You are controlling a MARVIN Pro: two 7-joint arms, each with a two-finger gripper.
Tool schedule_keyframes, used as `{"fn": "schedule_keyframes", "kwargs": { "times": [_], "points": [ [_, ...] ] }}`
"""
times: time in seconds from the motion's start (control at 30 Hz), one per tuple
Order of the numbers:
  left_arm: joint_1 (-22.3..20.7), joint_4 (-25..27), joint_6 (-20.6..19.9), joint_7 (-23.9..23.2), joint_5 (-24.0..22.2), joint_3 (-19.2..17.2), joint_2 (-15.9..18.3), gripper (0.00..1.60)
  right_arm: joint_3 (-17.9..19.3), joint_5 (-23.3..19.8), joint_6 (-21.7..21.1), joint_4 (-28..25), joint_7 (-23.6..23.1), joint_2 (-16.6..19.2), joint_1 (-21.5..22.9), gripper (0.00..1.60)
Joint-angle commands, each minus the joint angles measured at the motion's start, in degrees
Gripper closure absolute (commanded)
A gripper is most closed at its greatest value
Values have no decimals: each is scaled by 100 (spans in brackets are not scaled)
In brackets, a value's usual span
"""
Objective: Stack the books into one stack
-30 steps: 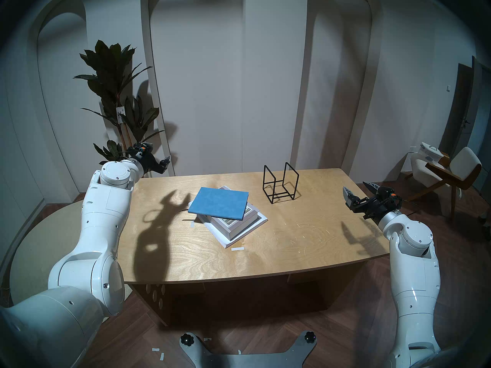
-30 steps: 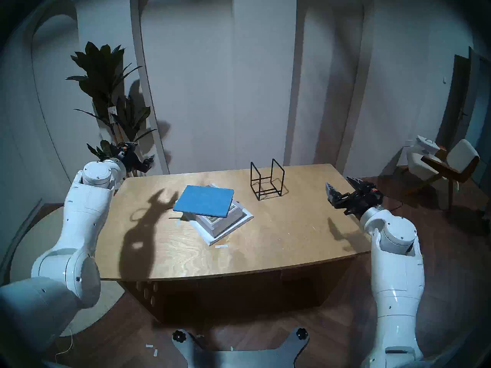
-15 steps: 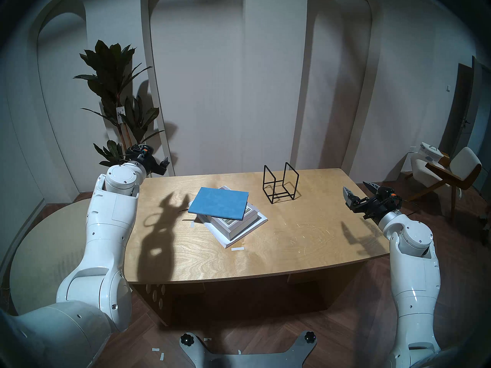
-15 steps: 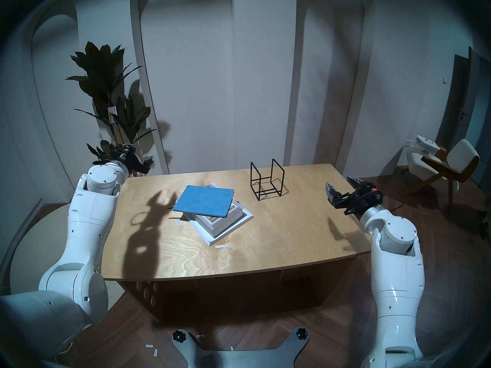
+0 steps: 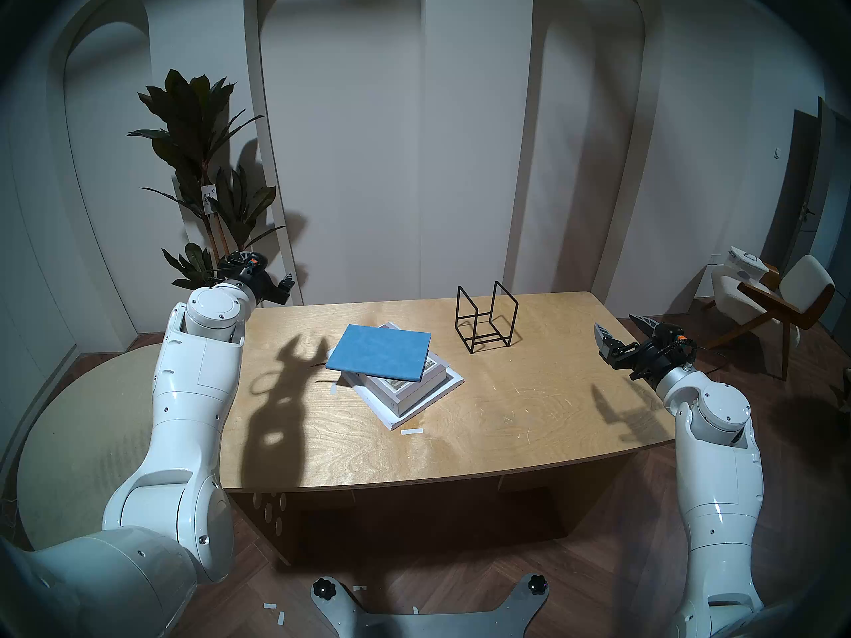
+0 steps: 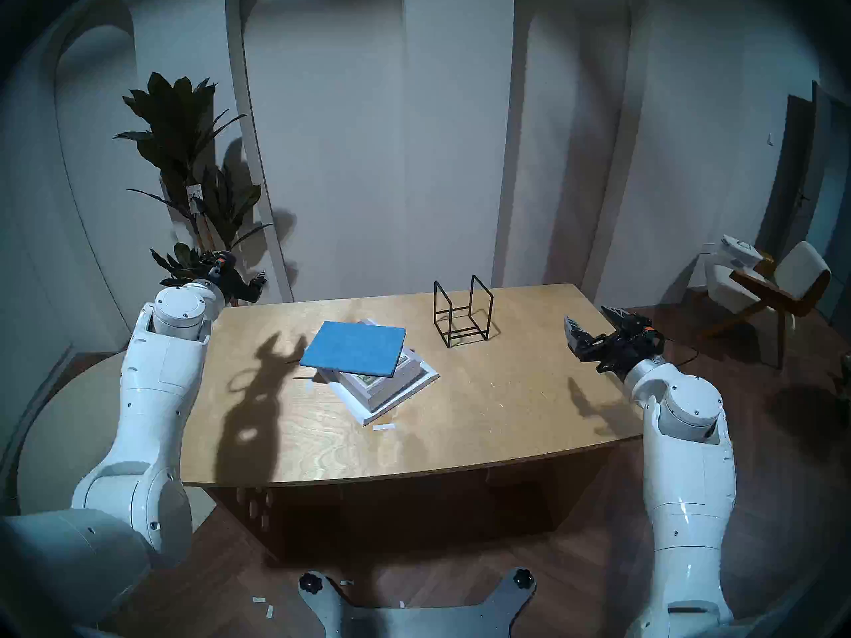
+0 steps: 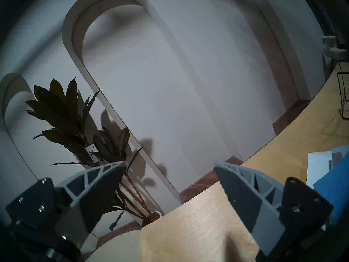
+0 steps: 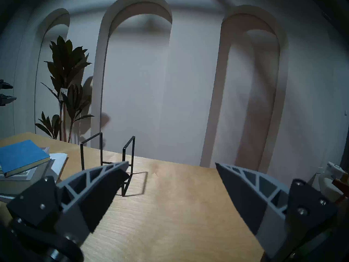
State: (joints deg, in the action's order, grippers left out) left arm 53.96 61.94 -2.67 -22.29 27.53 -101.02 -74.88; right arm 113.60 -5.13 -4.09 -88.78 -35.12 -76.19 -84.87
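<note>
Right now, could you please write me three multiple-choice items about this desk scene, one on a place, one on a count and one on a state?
1. Where does the blue book lie?
A. Inside the black wire rack
B. On top of the stack
C. On the floor

2. How many books make up the stack?
A. Three
B. Five
C. One

3. How do the left gripper and the right gripper stand?
A. Both shut on a book
B. Left open, right shut on the rack
C. Both open and empty

Answers:
1. B, since the blue book is the topmost, skewed over the thick white-grey book.
2. A, since the blue one, the thick one and the wide white book at the bottom are piled.
3. C, since each wrist view shows spread fingers with nothing between them.
</note>
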Motion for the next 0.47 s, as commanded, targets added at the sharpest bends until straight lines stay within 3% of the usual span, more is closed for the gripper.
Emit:
{"fn": "schedule_keyframes", "kwargs": {
  "times": [0.0, 0.43],
  "points": [
    [-109, 169, 51, -9, -23, -14, 20, 0, -1, -11, 46, -137, 1, -4, 33, 0],
    [-108, 173, 56, -16, -11, -28, 11, 0, -1, -12, 46, -138, 2, -3, 32, 0]
  ]
}}
